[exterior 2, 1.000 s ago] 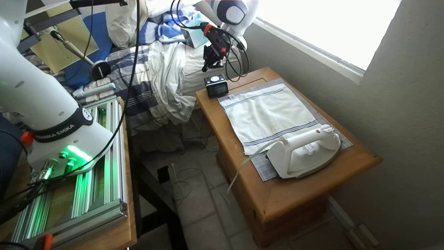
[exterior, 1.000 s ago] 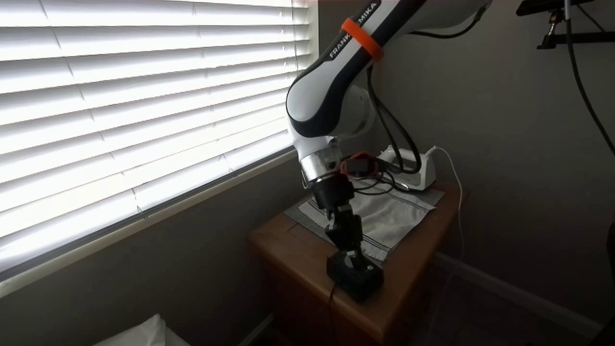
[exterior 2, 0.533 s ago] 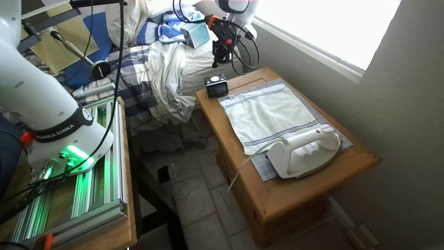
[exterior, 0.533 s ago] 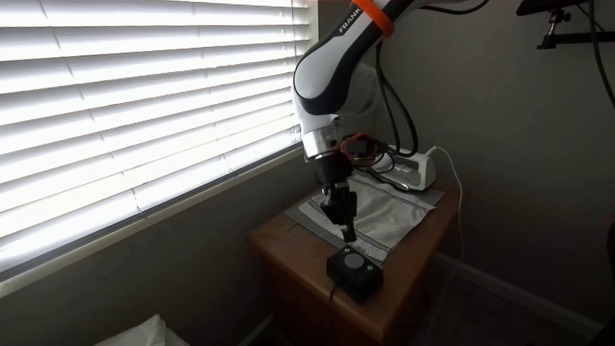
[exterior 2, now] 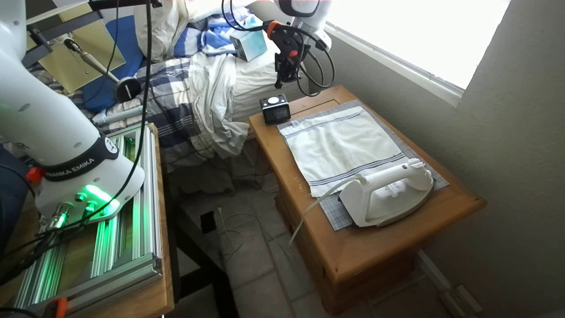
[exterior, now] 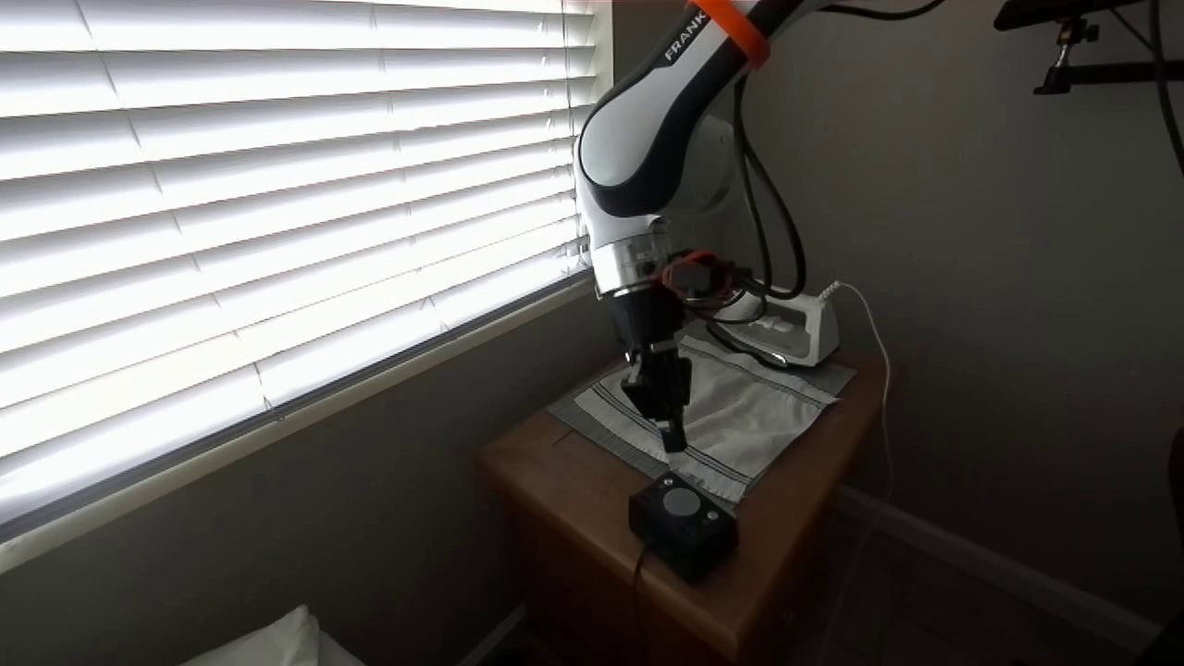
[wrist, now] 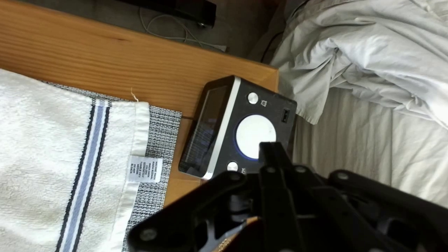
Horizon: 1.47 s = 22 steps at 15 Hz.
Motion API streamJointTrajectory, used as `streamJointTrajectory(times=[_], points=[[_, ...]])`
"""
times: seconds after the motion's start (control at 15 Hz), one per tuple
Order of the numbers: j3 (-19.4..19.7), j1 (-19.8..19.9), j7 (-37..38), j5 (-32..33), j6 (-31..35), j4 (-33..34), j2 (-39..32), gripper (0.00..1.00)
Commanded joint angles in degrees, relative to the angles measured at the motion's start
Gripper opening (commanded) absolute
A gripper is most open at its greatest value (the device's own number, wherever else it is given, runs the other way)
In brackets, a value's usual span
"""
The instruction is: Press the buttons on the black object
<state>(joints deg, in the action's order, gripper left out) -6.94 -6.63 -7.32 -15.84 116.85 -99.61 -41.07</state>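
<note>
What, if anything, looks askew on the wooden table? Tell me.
The white towel lies slightly askew on the grey mat, one side crossing the mat's edge instead of lining up. No spill or damage shows; the black device sits upright.

Black device: smooth matt plastic, glossy screen, metallic-looking trim. Counter: smooth grained wood. Towel: rough, fluffy cloth. Mat: coarse weave. Iron: smooth plastic. My fingers look matt.

The claw has risen away from the black device.
</note>
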Motion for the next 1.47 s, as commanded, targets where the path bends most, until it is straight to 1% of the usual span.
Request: streamJointTrajectory(times=[0.0, 0.27, 0.67, 1.07, 1.4], points=[[-1.0, 1.7, -0.6, 0.3, -0.5, 1.5, -1.3, 0.0], [-0.8, 2.9, -0.9, 0.2, -1.0, 3.3, -3.4, 0.0], [-1.5, 5.3, -2.6, -0.4, -2.1, 6.5, -7.3, 0.0], [-3.4, 6.3, -5.1, -0.8, -3.9, 8.7, -9.3, 0.0], [-4.0, 6.5, -6.3, -1.1, -6.0, 10.0, -10.3, 0.0]])
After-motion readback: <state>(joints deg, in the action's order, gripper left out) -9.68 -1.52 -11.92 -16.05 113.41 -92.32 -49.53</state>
